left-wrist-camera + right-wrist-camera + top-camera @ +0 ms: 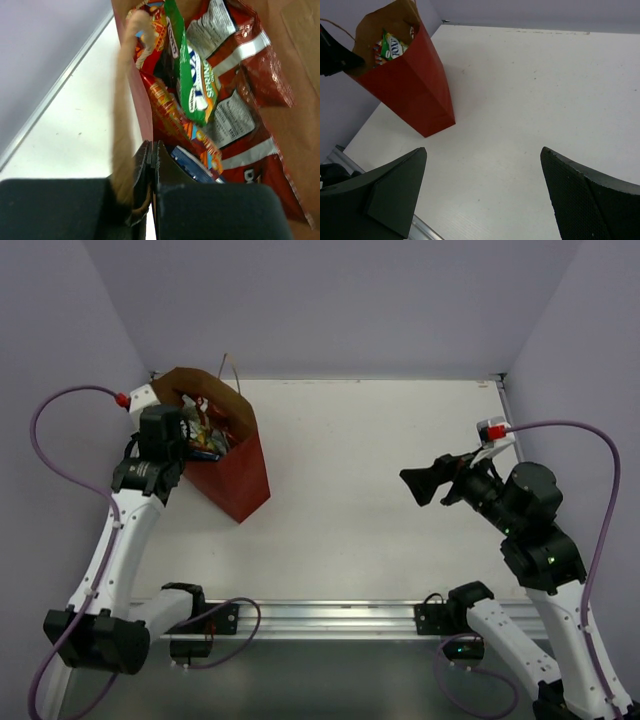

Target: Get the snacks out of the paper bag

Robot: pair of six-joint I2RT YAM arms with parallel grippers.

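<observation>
Top external: The paper bag [228,462] stands at the upper left of the bench [380,450], mouth open. The left tool [190,440] sits at its rim. The right tool [424,485] hangs at right centre, well apart from the bag.
Left wrist: The left tool is clamped on the bag's near wall, beside a twisted handle [121,115]. Inside lie a green-white packet [197,85], a red chip bag [172,112], a blue packet [192,161] and a larger red bag [250,95].
Right wrist: The right tool is spread wide, holding nothing, over the bench.
Progress: No packet shows on the bench. Judging by these views, every snack has yet to come out.
</observation>
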